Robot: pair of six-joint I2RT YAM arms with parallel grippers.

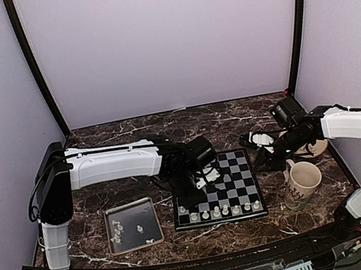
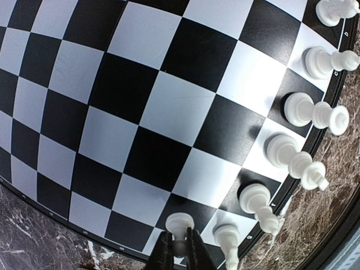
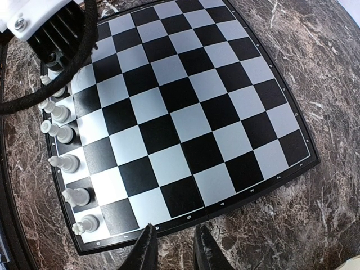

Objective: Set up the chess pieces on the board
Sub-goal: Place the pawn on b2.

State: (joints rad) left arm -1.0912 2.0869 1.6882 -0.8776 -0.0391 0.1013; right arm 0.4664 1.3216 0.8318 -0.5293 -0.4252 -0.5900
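Left gripper (image 2: 180,247), bottom centre of its wrist view: jaws pinched narrowly on one white piece (image 2: 179,225), which hangs over a black square at the lower edge of the board (image 2: 140,107); whether its base touches the square cannot be told. Row of pieces (image 2: 306,109): whitish figures, one to a square, running along the board's edge from the upper right corner of that view down to just beside the held piece. In the top view this row lies on the board's near edge, and the left gripper (image 1: 199,180) sits over the board's left part. Right gripper (image 3: 175,244), bottom centre of its wrist view: jaws parted a little, nothing between them, hovering above the board's border where it meets the table (image 3: 315,73); in the top view it is at the board's upper right corner. Tray (image 1: 136,248), lower left of the top view, just left of the board: holds several loose pieces (image 1: 117,230). Mug (image 1: 303,183): upright on the table, just right of the board.
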